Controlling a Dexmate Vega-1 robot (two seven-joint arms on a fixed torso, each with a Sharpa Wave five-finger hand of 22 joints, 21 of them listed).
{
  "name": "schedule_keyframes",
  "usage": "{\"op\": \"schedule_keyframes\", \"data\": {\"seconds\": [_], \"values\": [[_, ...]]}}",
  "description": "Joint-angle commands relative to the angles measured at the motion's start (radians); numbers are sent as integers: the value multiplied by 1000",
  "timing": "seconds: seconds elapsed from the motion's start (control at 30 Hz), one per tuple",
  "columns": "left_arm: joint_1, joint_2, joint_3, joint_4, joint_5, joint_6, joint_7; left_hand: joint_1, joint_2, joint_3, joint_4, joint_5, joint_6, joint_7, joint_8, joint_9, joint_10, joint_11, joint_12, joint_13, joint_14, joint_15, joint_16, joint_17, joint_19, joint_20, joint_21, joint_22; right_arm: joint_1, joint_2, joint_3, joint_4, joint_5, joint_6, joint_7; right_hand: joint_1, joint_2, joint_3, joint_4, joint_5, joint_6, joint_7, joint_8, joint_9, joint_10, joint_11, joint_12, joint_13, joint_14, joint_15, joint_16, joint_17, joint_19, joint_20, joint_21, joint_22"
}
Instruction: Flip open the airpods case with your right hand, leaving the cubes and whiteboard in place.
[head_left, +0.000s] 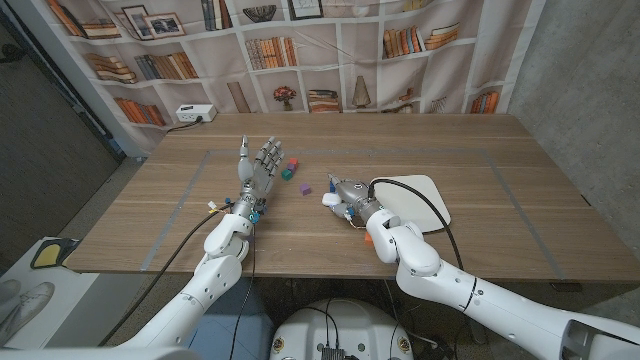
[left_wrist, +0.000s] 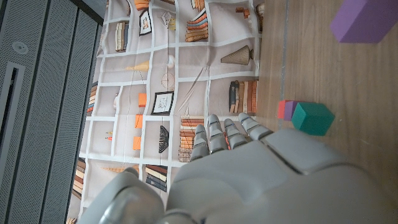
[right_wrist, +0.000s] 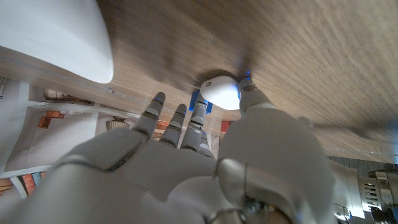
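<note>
Reaching in from the table's (head_left: 520, 215) near edge, the right hand (head_left: 350, 192) sits near the middle of the wood with its fingers around the white airpods case (head_left: 329, 199), which lies at the hand's left side, just beside the whiteboard (head_left: 425, 195). The right wrist view shows the thumb tip touching the airpods case (right_wrist: 221, 92) while the other fingers (right_wrist: 177, 118) reach past it; whether the case is actually gripped or only touched I cannot tell, and no seam or lid gap is readable, nor can I tell which way the case's long axis points.

The whiteboard lies flat to the right of that hand, one rounded corner (right_wrist: 56, 37) showing in the right wrist view. Wide bare wood runs toward the far edge and to both sides.

The left hand (head_left: 258, 170) is held level above the left half of the table, fingers apart and holding nothing. Just right of it lie the small cubes: a green cube (head_left: 292, 160), a red cube (head_left: 286, 173) and two purple cubes (head_left: 302, 187), all apart from the case. The left wrist view brings the green cube (left_wrist: 313, 118) close, touching a purple cube (left_wrist: 286, 110), with a red cube beyond it and the other purple cube (left_wrist: 367, 22) well apart.
</note>
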Motion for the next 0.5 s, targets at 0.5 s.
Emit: {"op": "schedule_keyframes", "data": {"seconds": [0.5], "values": [[10,10,-2,-25,2,-1,2,12,3,-6,1,9,5,3,3,3,12,1,-4,4,11,1,0,-1,6,2,-4,3,-43,-17,39,-70,14,17,-118,24,-3,-8,7,-7,-13,1,-6,0,91,-70,26,15,35,-56,7,2,22,-5,4,1]]}}
